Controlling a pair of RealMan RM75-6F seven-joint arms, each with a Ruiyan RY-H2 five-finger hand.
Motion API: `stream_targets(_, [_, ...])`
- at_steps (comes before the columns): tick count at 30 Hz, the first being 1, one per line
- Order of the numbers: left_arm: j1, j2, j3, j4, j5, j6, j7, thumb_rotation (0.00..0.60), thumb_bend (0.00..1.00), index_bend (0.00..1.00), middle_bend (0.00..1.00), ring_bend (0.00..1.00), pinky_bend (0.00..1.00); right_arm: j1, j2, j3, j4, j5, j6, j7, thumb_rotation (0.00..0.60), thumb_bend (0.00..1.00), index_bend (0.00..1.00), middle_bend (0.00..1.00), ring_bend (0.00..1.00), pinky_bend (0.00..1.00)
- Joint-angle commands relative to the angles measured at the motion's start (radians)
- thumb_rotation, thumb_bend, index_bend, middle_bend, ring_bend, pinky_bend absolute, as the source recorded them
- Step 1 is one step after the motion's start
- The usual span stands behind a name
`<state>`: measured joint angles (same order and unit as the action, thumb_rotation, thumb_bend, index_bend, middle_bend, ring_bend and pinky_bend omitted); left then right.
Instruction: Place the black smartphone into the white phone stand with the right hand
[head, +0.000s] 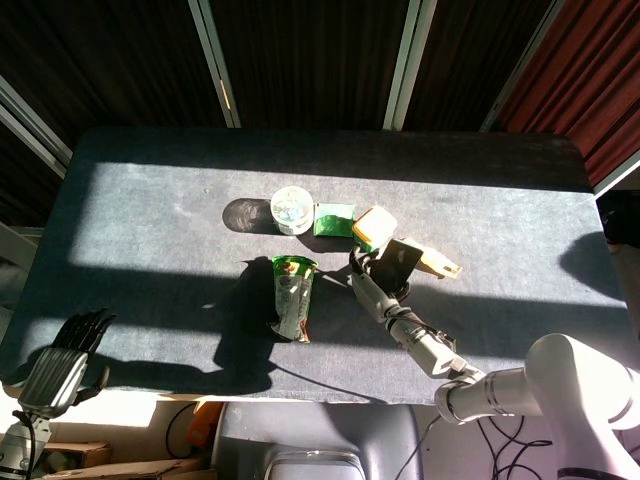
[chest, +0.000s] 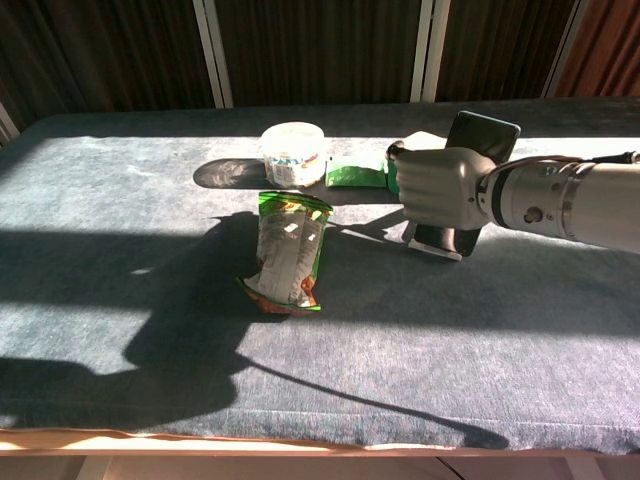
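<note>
The phone (chest: 482, 135) stands tilted, its top edge leaning away toward 1 o'clock, with its lower end down at the white stand (chest: 433, 246). The right hand (chest: 437, 188) is wrapped around its middle, which suits lowering the bottom edge into the stand's lip. Only a thin strip of the stand shows below the hand, so whether the phone already sits in the slot appears likely but cannot be confirmed. The head view shows the phone as a dark slab (head: 401, 262) and hides the stand altogether.

At 10 o'clock from the hand lie a green packet (chest: 355, 172) and a round tub (chest: 293, 152); a snack bag (chest: 287, 252) lies at 8 o'clock on the surface (chest: 150, 260). A yellow-topped box (head: 373, 226) sits behind the hand, mostly covered in the chest view.

The left hand (head: 62, 362) hangs off the surface's near-left corner, fingers loosely spread and empty.
</note>
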<state>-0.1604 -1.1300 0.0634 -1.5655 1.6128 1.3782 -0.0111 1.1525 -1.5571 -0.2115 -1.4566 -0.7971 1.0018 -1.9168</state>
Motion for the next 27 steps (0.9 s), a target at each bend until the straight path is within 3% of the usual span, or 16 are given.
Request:
stream_targets(1, [-0.001, 0.000, 0.000, 0.001, -0.002, -0.004, 0.000, 0.600, 0.43, 0.00, 0.00, 0.00, 0.07, 0.003, -0.004, -0.004, 0.003, 0.007, 0.007, 0.001, 0.600, 0.30, 0.91, 0.64, 0.45, 0.31])
stream_targets(9, [-0.002, 0.002, 0.001, 0.000, -0.001, -0.004, -0.003, 0.600, 0.43, 0.00, 0.00, 0.00, 0.07, 0.011, -0.013, -0.018, 0.011, 0.025, 0.028, -0.017, 0.600, 0.29, 0.87, 0.64, 0.43, 0.31])
stream_targets(20, [-0.003, 0.002, 0.003, -0.001, 0.000, -0.006, -0.002, 0.600, 0.43, 0.00, 0.00, 0.00, 0.07, 0.023, -0.023, -0.031, 0.002, 0.073, 0.071, -0.073, 0.600, 0.26, 0.68, 0.58, 0.38, 0.31])
stream_targets(27, [-0.003, 0.001, 0.004, -0.001, 0.001, -0.006, -0.002, 0.600, 0.43, 0.00, 0.00, 0.00, 0.07, 0.031, -0.030, -0.036, 0.001, 0.089, 0.077, -0.083, 0.600, 0.26, 0.66, 0.56, 0.37, 0.30])
